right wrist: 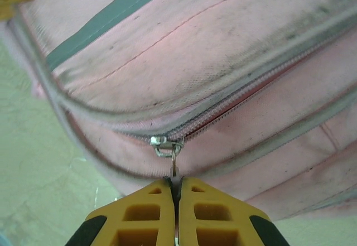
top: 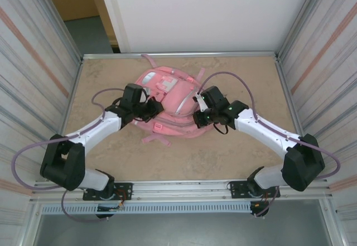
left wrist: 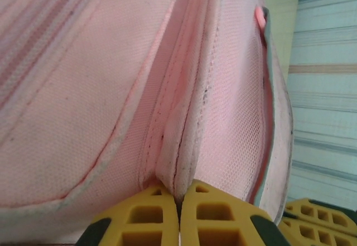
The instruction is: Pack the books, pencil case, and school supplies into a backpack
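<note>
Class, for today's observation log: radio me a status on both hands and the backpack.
Left hand shut on a seam fold of the backpack. Right hand shut on the zip pull. Loose strap at near edge, off the zip.

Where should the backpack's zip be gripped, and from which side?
By the thin metal pull tab hanging off the slider, coming end-on from the right arm's side of the backpack. It juts out freely, and the right gripper has its jaws shut on it that way.
</note>
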You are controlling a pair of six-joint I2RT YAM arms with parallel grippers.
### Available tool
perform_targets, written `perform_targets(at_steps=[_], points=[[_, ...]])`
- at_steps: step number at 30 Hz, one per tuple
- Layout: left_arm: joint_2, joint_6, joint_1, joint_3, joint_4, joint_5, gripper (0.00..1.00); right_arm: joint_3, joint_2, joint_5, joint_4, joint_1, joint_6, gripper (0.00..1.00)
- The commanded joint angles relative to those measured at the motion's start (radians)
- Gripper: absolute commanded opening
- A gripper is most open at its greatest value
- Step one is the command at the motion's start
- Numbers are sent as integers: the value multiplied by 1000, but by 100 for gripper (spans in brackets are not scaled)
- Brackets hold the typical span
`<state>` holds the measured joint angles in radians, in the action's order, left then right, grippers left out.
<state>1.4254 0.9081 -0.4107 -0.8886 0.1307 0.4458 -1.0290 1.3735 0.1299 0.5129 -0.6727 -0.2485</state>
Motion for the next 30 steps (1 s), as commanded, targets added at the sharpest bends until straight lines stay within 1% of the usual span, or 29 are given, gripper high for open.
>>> perform_targets(at_steps=[1,3,4,5,6,8,9,11,13,15,18,20,22,24,25,28,30], points=[[80,-203,118,-122,38,-34,0,-22,9,66,140,10,98,0],[159,-270,165,-223,72,2,0,-32,34,108,91,-35,91,0],[195,-303,180,-261,64,23,3,-43,50,124,67,-57,86,0],[238,-331,194,-307,66,27,21,-62,71,124,41,-77,74,0],[268,-344,204,-347,76,25,32,-84,98,118,19,-103,67,0],[278,-322,215,-376,88,24,41,-135,152,97,-6,-128,44,0],[257,-298,214,-358,78,24,46,-160,178,102,-15,-134,35,0],[182,-252,200,-291,76,15,51,-196,215,93,-27,-141,14,0],[87,-216,161,-203,109,-38,55,-210,229,101,-36,-145,11,0],[-5,-165,95,-107,127,-103,58,-203,233,104,-50,-155,6,0],[-79,-73,20,-10,110,-143,59,-177,231,114,-77,-171,-7,0],[-95,-15,-29,37,62,-199,59,-159,231,127,-91,-178,-19,0],[-66,2,-68,33,42,-233,59,-146,231,119,-100,-186,-35,0],[-16,14,-95,6,34,-239,58,-128,233,113,-115,-190,-51,0],[9,14,-109,-3,15,-243,56,-116,235,113,-127,-192,-60,0],[60,15,-138,-27,0,-275,46,-97,244,100,-144,-200,-80,0],[67,19,-144,-35,-3,-280,33,-87,250,60,-147,-210,-99,0]])
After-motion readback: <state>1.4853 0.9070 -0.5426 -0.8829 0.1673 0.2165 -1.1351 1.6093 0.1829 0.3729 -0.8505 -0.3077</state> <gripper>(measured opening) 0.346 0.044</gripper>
